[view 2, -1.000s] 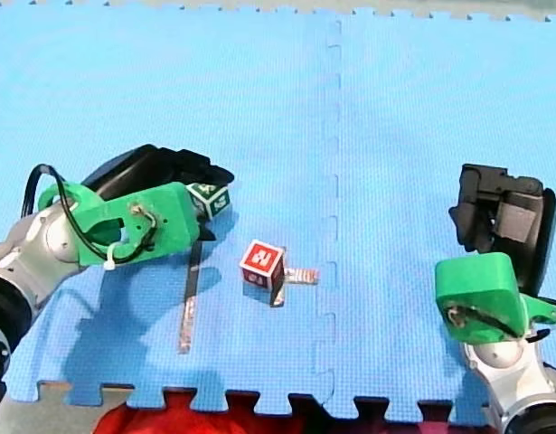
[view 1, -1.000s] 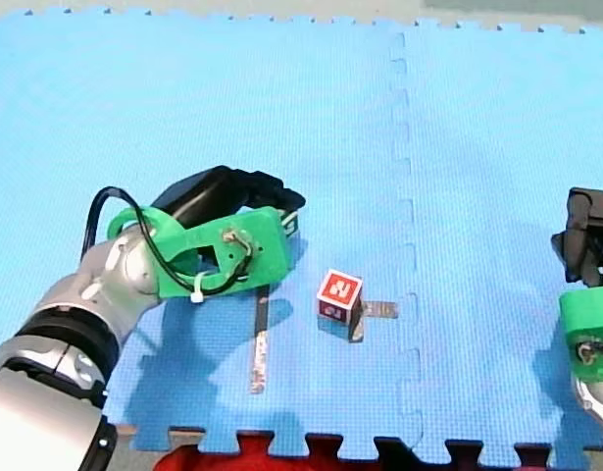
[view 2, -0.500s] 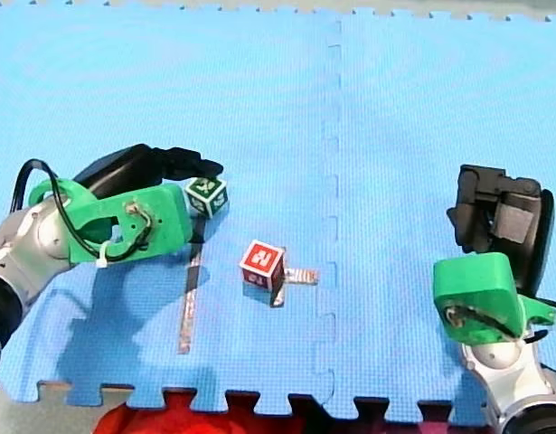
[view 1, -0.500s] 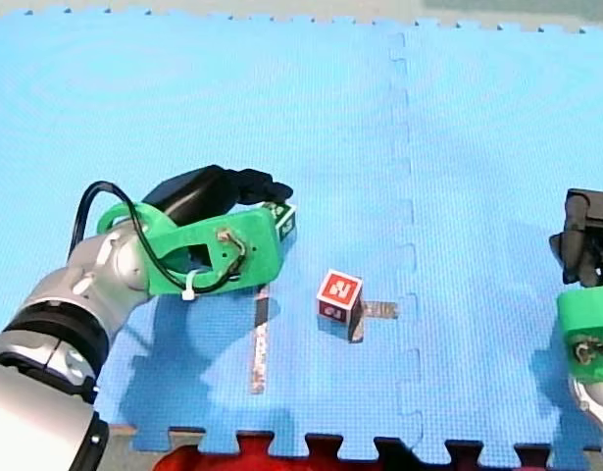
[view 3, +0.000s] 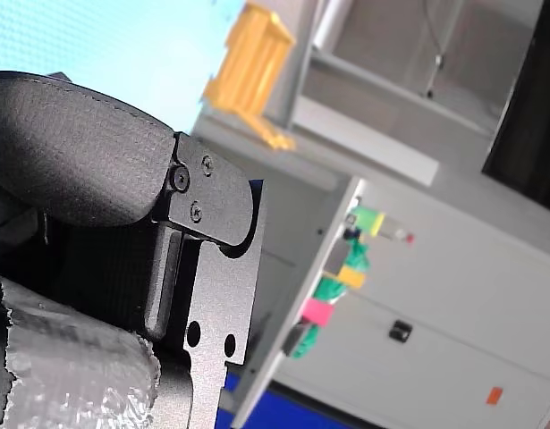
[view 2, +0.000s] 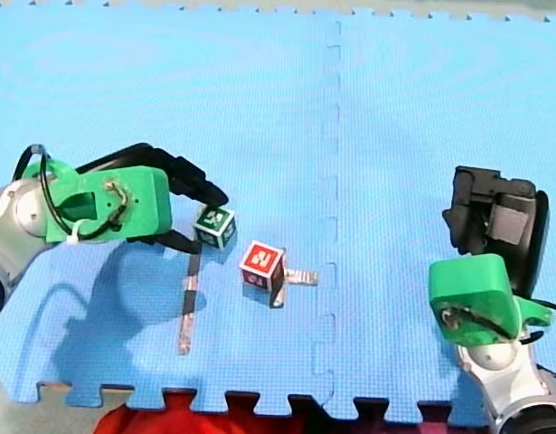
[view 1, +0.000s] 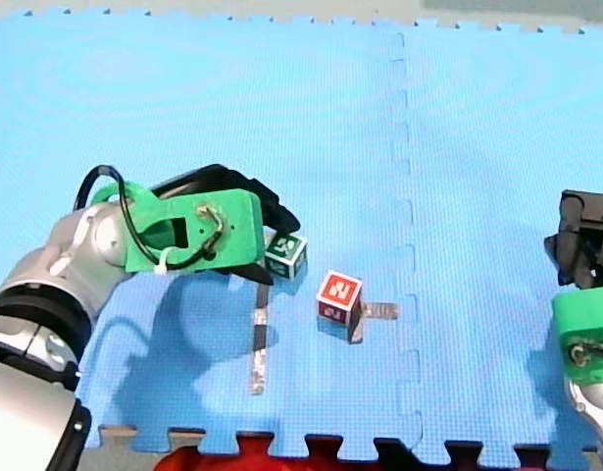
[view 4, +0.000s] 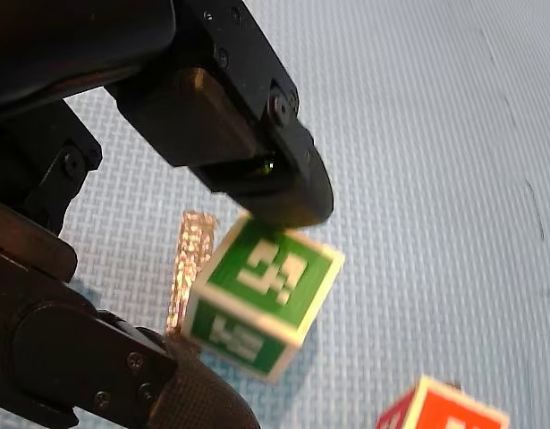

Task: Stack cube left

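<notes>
Two cubes. Green cube [view 1: 284, 255]: flat on mat, loose at left hand's fingertips, just beside red cube [view 1: 338, 294] on mat [view 1: 458, 147]. Advised: lift clear, centre over red cube, level faces, lower gently. Right hand [view 2: 490, 221]: mat's right edge, empty, open or closed cannot be told.

Narrow gap separates green cube [view 2: 213, 225] from red cube [view 2: 262, 260].

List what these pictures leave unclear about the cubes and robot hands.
- Green cube, loose at the left robot hand's fingertips: fingers cover its hand-side face.
- Red cube: second wrist view's edge cuts it.
- Right robot hand, by the mat's right side: first head view's edge cuts it.
</notes>
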{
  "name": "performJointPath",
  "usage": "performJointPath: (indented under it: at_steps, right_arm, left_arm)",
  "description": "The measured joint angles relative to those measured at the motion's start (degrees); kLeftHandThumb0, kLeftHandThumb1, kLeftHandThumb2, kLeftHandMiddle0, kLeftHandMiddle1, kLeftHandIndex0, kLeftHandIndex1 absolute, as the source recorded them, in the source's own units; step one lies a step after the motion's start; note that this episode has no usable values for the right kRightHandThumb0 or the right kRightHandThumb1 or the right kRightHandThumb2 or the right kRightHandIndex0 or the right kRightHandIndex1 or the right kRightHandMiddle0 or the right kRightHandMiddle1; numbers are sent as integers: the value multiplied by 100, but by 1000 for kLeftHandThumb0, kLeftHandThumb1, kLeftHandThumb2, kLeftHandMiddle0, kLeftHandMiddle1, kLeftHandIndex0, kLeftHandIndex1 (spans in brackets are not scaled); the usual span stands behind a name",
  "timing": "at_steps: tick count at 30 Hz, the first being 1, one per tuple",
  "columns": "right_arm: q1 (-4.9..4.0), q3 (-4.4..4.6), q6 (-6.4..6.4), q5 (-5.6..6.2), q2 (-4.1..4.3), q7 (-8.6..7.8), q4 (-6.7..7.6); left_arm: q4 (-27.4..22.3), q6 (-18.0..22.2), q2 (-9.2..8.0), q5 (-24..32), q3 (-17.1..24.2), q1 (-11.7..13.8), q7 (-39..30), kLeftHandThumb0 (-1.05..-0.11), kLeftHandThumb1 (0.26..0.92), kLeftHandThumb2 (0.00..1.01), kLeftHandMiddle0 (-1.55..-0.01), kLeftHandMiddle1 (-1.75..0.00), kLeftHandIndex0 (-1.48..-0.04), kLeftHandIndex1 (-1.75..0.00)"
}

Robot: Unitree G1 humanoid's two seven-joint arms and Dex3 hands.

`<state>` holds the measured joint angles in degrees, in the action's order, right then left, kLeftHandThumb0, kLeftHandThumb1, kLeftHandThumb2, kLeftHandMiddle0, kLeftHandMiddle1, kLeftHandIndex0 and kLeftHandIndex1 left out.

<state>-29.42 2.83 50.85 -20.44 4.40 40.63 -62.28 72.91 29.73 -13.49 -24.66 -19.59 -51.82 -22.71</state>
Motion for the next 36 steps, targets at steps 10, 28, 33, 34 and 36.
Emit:
performJointPath:
  at_steps: [10,28,33,34,36]
  right_arm:
    - [-31,7,-11,-7,1,1,0]
    - [-180,-7,12,-4,71,42,-16]
    - [-161,2,33,-4,71,40,-55]
    - [-158,2,42,-3,72,38,-67]
    - [-157,1,70,1,73,28,-85]
  left_arm:
    - [-635,-46,-405,196,-7,5,-1717,-719,699,5,-1024,-1466,-1111,-1]
    - [-2145,-701,-769,917,335,496,-2284,-935,714,3,-904,-1664,-803,-2]
    - [-1990,-493,-723,988,396,608,-1975,-1045,790,24,-706,-1744,-341,-6]
    - [-1983,-488,-710,990,403,638,-1902,-1047,803,26,-679,-1745,-334,-12]
    - [-2001,-529,-682,922,392,689,-1666,-1048,811,26,-665,-1746,-330,-15]
